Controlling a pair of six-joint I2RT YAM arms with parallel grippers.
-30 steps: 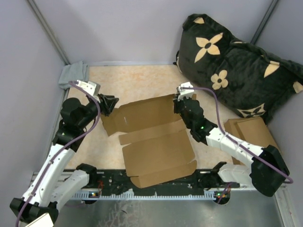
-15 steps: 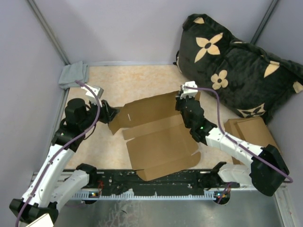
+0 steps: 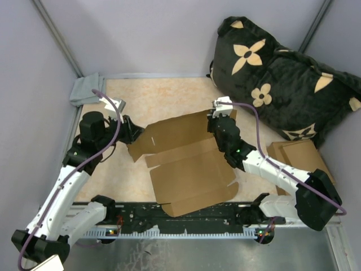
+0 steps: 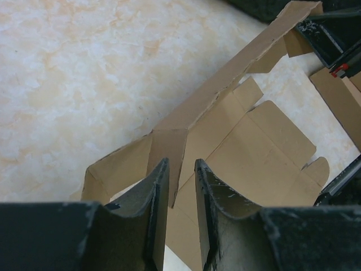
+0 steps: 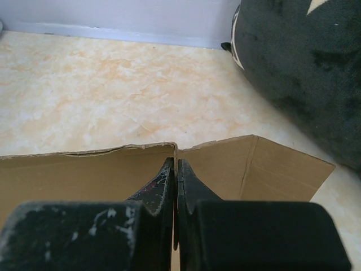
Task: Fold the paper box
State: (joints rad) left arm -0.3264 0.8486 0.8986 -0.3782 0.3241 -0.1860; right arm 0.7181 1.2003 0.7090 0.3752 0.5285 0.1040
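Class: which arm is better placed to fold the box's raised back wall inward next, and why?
Probably the right. The right gripper pinches the paper box wall's top edge; the left gripper only straddles a corner flap, not closed.

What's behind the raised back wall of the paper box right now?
Behind the paper box lies bare marbled tabletop, then the black flowered cushion at the far right. The right gripper is clamped on the wall's top edge. The strip of table right behind the wall is visible.

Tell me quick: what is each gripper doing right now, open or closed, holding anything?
Left gripper: jaws slightly apart around a flap of the plain brown corrugated cardboard box; grip cannot be told.
Right gripper: closed on the box's raised far wall.
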